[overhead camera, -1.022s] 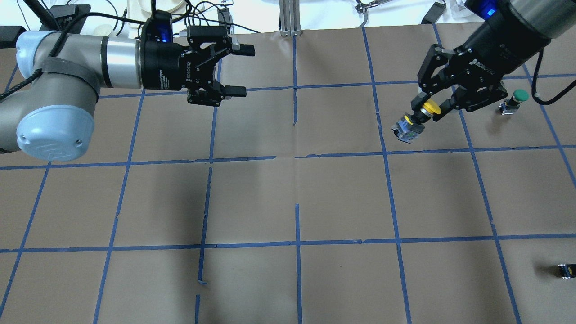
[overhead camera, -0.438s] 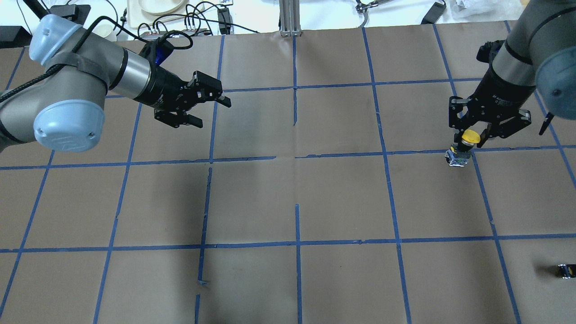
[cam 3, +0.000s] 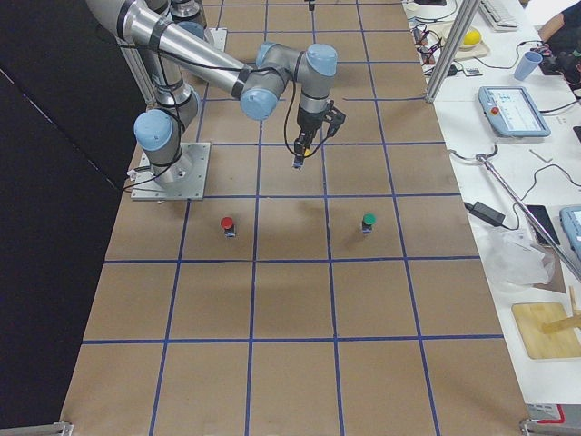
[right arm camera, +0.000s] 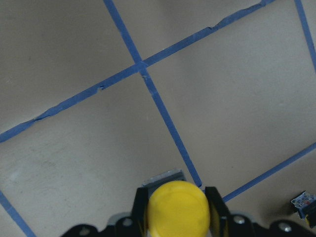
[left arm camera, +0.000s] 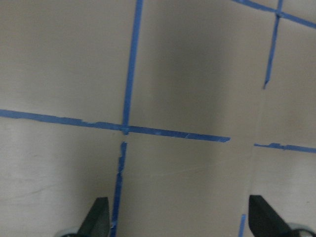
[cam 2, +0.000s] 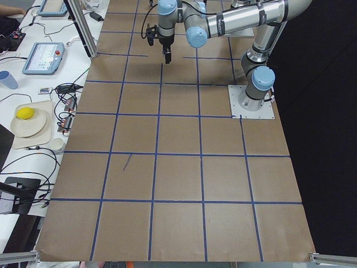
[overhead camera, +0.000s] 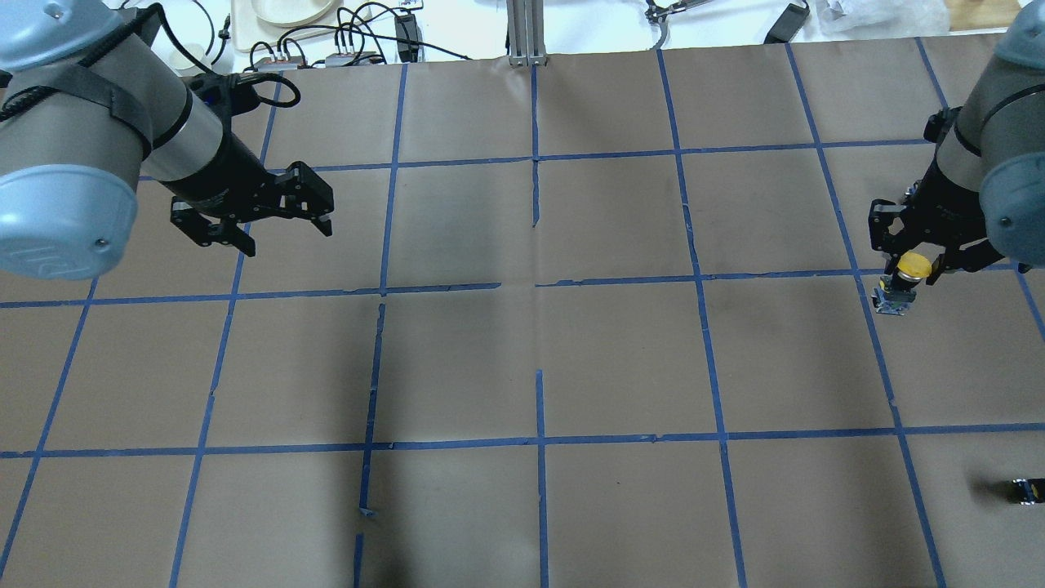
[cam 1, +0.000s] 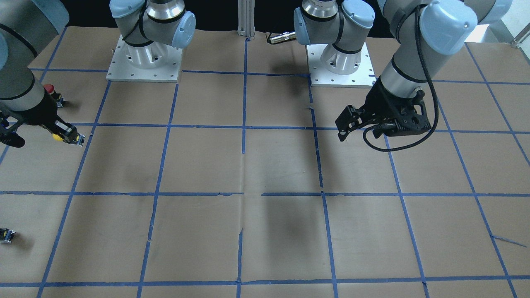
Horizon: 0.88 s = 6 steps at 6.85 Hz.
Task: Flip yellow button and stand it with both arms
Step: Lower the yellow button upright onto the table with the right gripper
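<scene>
My right gripper [overhead camera: 908, 271] is shut on the yellow button [overhead camera: 913, 265], its fingers on either side of the neck just under the cap. The cap faces up and the grey block body [overhead camera: 891, 298] hangs below, well clear of the brown table by a blue tape line. It does not touch the table. The right wrist view shows the cap [right arm camera: 177, 207] between the fingers [right arm camera: 217, 210]. The front view shows the button [cam 1: 59, 136] at far left. My left gripper [overhead camera: 287, 237] is open and empty over the far left of the table; it also shows in the left wrist view [left arm camera: 180, 219].
A red-capped button [cam 3: 227, 224] and a green-capped one [cam 3: 368, 221] stand on the table at the right end. The red-capped one is at the near right. Both arm base plates [cam 1: 143, 62] sit at the robot's edge.
My right gripper moved right and lower with the yellow button, turning it from tilted to cap-up. My left arm drew back to the left and lower, still open.
</scene>
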Tool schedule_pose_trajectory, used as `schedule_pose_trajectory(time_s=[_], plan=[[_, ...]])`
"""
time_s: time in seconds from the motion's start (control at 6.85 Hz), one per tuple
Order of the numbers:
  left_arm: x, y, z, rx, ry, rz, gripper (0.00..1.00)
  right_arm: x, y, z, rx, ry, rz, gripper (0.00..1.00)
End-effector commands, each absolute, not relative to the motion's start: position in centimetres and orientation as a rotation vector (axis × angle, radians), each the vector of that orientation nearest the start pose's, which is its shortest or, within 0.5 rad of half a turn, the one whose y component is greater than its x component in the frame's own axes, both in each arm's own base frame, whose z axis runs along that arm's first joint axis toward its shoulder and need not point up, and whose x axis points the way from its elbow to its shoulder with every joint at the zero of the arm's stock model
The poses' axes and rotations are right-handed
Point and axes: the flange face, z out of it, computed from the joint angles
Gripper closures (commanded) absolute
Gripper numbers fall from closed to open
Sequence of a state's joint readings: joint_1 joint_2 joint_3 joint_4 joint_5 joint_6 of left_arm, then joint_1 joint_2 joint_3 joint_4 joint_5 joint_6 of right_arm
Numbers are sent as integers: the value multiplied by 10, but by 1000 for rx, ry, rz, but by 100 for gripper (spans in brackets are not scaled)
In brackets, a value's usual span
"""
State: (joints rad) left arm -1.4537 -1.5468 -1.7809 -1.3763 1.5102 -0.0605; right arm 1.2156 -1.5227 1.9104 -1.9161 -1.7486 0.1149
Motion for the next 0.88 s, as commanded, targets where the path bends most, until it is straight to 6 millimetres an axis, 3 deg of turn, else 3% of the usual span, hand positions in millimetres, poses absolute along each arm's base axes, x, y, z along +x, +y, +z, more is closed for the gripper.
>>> schedule_pose_trajectory(time_s=[0.0, 0.15, 0.29, 0.44, 0.58, 0.73], plan=[[-85, -466, 460, -242, 3114, 20, 0, -124, -495, 316, 768, 3230, 63, 94], [-95, -469, 457, -221, 3126, 17, 0, -170, -497, 299, 626, 3266, 20, 96], [-112, -470, 458, -175, 3121, 2, 0, -197, -492, 275, 517, 3306, -54, 97], [-112, -470, 457, -173, 3121, 2, 0, -206, -480, 255, 453, 3264, -120, 97], [-112, -468, 459, -170, 3122, -3, 0, -233, -454, 238, 442, 3259, -112, 96], [-113, -467, 464, -163, 3122, -19, 0, -240, -450, 240, 450, 3222, -161, 96]])
